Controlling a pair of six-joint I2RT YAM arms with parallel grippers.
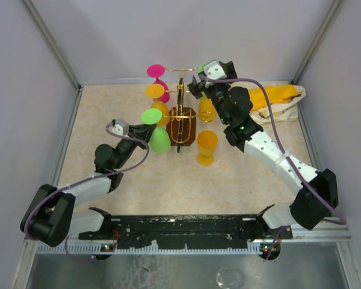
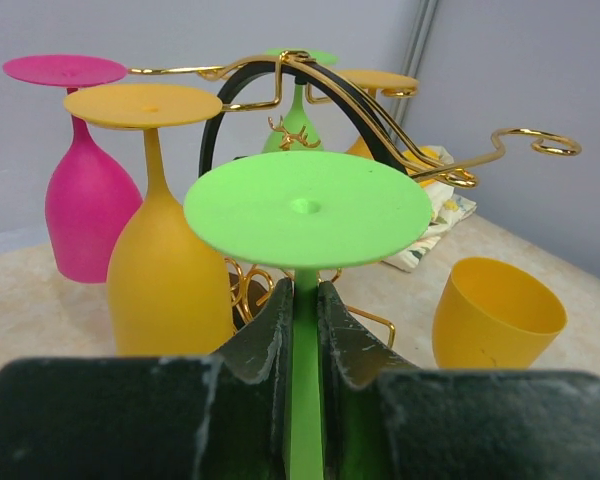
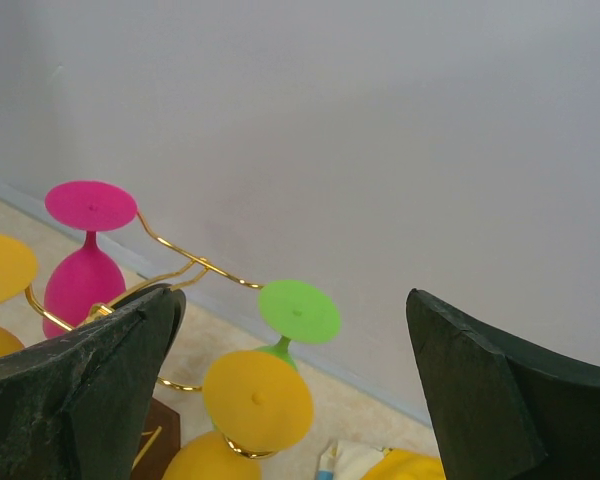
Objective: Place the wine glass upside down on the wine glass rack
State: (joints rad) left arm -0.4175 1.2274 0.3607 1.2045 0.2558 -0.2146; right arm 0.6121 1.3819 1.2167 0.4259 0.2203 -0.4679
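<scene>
My left gripper (image 1: 149,131) is shut on the stem of a green wine glass (image 1: 160,139), held upside down with its foot up, just left of the gold wire rack (image 1: 180,114). In the left wrist view the stem sits between my fingers (image 2: 265,340), below the round green foot (image 2: 308,208), with the rack's arms (image 2: 380,120) behind it. My right gripper (image 1: 206,77) is open and empty above the rack's far right side. In the right wrist view its fingers (image 3: 100,380) stand wide apart over the rack wire (image 3: 195,262).
A pink glass (image 1: 158,81) and an orange glass (image 1: 157,101) hang inverted on the rack's left. Another orange glass (image 1: 206,110) and a green one (image 3: 298,312) hang on its right. An orange glass (image 1: 207,146) stands upright on the table. A yellow-and-white bag (image 1: 277,99) lies at the back right.
</scene>
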